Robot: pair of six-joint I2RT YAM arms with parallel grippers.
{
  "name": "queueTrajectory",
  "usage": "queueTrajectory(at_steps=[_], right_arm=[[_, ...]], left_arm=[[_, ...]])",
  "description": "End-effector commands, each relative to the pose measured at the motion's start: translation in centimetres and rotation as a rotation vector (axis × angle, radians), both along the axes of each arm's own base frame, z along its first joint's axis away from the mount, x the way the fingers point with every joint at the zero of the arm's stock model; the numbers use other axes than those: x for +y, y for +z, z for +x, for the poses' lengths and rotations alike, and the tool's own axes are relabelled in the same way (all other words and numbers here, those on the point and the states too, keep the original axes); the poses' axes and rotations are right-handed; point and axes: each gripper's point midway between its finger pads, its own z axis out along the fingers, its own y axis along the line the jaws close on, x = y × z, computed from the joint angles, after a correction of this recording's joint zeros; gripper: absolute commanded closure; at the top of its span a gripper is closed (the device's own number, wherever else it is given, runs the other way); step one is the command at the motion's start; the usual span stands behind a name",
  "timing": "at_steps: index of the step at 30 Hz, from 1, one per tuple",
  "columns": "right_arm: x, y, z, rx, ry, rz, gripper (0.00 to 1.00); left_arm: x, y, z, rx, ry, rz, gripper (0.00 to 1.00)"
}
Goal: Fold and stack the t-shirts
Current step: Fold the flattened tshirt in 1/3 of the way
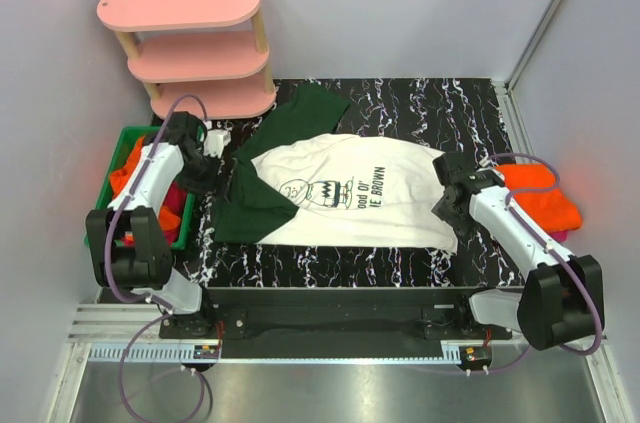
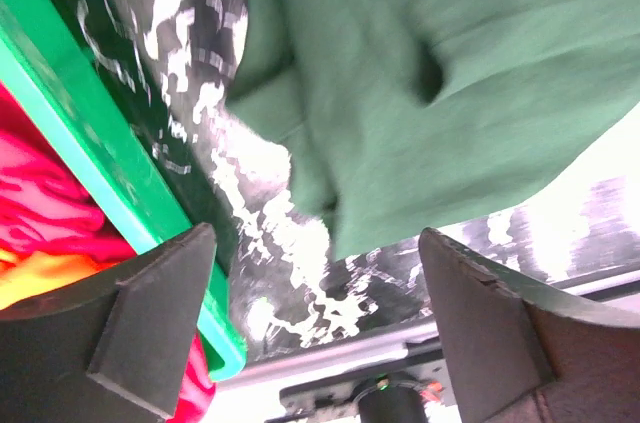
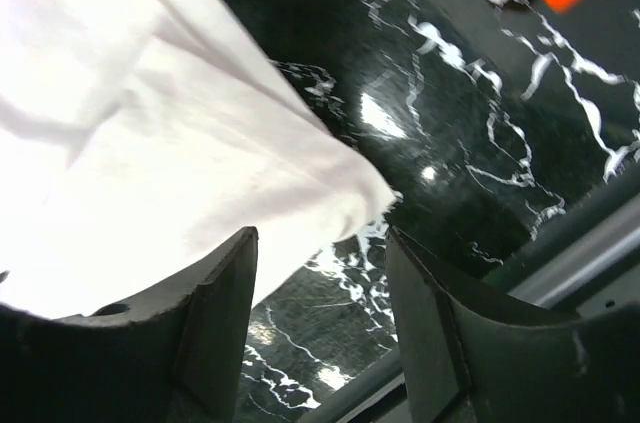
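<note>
At the upper left we see a pink three-tier shelf (image 1: 190, 43). Below it, a green bin (image 1: 125, 135) sits at the left edge of the black marbled tabletop (image 1: 470, 113).

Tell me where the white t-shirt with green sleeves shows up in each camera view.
Top external: the white t-shirt lies spread across the middle of the table.
Left wrist: only its green sleeve shows, filling the upper right.
Right wrist: only a white corner shows, at the upper left.
Shared landmark: the black marbled tabletop, visible under the cloth in all three.
</note>
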Motion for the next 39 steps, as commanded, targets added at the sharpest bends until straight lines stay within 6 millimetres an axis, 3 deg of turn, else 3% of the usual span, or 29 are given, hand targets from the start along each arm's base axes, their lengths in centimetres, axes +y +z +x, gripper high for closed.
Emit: queueTrajectory(at_steps=[1,9,16,18,22,26,27,32,36,39], right_arm=[[1.8,1.8,3.6,-0.112,0.131,0.048,0.42],[2.4,0.5,8.0,-0.054,0.267,-0.016,0.53],[3.7,3.4,12.9,-0.178,0.368,-0.029,0.55],[4.0,3.1,13.8,-0.173,0.383,-0.029,0.55],[6.6,3.8,16.0,-0.197,0.441,0.041,0.58],[10.4,5.0,16.1,-0.232,0.537,0.063,0.57],[11.3,5.3,15.8,-0.242,0.553,0.07,0.57],[11.8,4.0,13.9,-0.212,0.552,0.095,0.56],[11.6,3.1,13.2,-0.19,0.546,0.096,0.57],[11.6,3.2,12.8,-0.194,0.546,0.096,0.57]], left_arm=[[-3.0,2.5,2.4,-0.07,0.005,-0.157,0.16],[-5.9,1.7,6.2,-0.086,-0.012,-0.169,0.2],[-6.4,3.0,10.4,-0.185,-0.004,-0.125,0.2],[-6.7,2.7,11.3,-0.189,-0.015,-0.114,0.2],[-5.9,2.1,12.6,-0.192,0.012,-0.037,0.22],[-5.7,1.7,10.0,-0.164,0.004,-0.036,0.23],[-5.9,2.6,9.4,-0.184,-0.009,-0.056,0.23],[-6.1,1.4,5.7,-0.136,-0.05,-0.063,0.25],[-5.6,-0.4,4.8,-0.078,-0.043,-0.037,0.27],[-6.3,-1.5,4.2,-0.029,-0.038,-0.073,0.41]])
